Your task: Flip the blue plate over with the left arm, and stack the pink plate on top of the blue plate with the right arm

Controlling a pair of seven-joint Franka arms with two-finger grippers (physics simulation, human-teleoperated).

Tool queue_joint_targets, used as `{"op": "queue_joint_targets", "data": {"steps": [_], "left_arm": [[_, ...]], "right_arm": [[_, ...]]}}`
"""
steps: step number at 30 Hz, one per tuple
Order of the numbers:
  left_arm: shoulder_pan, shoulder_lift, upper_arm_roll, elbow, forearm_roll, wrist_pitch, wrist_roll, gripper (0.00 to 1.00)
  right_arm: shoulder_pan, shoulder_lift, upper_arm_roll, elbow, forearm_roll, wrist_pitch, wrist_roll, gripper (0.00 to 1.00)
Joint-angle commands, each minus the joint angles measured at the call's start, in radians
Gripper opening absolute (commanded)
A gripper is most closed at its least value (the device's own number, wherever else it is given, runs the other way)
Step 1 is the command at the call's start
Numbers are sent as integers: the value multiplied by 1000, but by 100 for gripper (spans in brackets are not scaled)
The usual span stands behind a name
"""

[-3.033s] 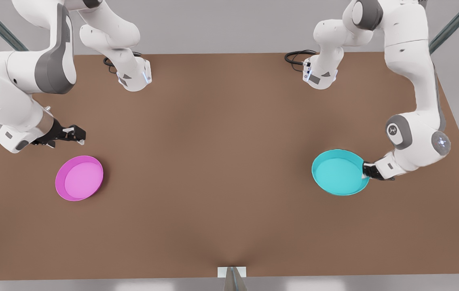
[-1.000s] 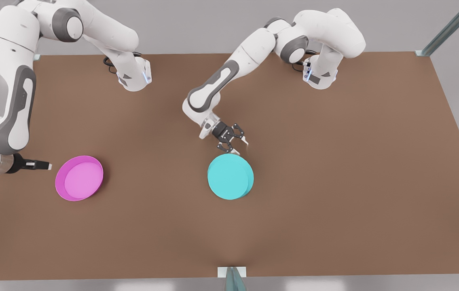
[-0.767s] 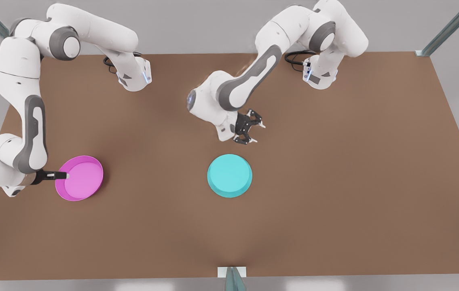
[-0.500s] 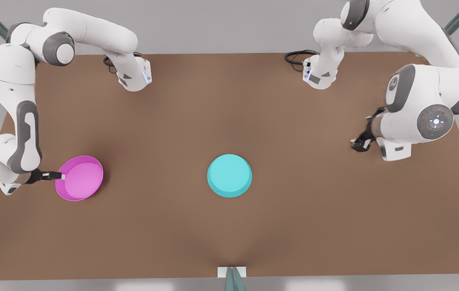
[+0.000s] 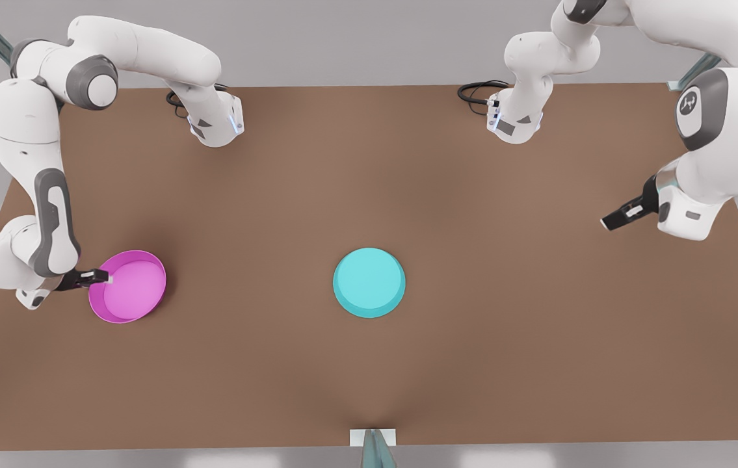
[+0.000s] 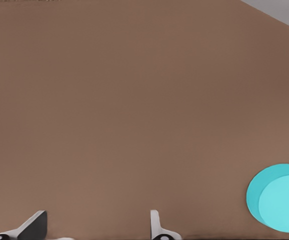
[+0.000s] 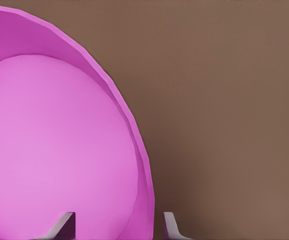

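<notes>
Right claw (image 5: 103,277) first: at the left of the front view, its fingers straddle the near rim of the pink plate (image 5: 128,286), one inside the wall and one outside, spread wide and, as far as I can judge, not yet pinching. I read that rim grip as the way to lift a shallow dish lying flat on the desk (image 5: 369,169). At centre frame the blue plate (image 5: 369,282) lies base-up, so I take the flip as done. My left claw (image 5: 616,220) waits at the right edge with fingers wide apart, well clear of the stacking path.
</notes>
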Motion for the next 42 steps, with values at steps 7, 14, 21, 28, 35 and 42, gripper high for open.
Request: {"op": "queue_joint_targets", "data": {"steps": [7,14,21,28,35,42], "left_arm": [[0,-11,-2,1,-11,-19,443,100],[0,-9,-2,1,-12,-17,443,100],[0,-5,-2,1,-9,-17,443,100],[0,-8,-2,1,-8,-19,443,100],[0,-9,-2,1,-8,-22,443,100],[-2,-17,-3,1,-9,-28,438,100]], "right_arm": [[4,7,0,6,-14,16,-152,39],[13,26,0,7,-17,33,-153,30],[19,14,5,24,-17,7,-153,21],[33,-4,176,53,51,-137,-29,21],[166,-76,405,58,60,-203,453,21],[435,-66,404,95,114,-194,1005,21]]}}
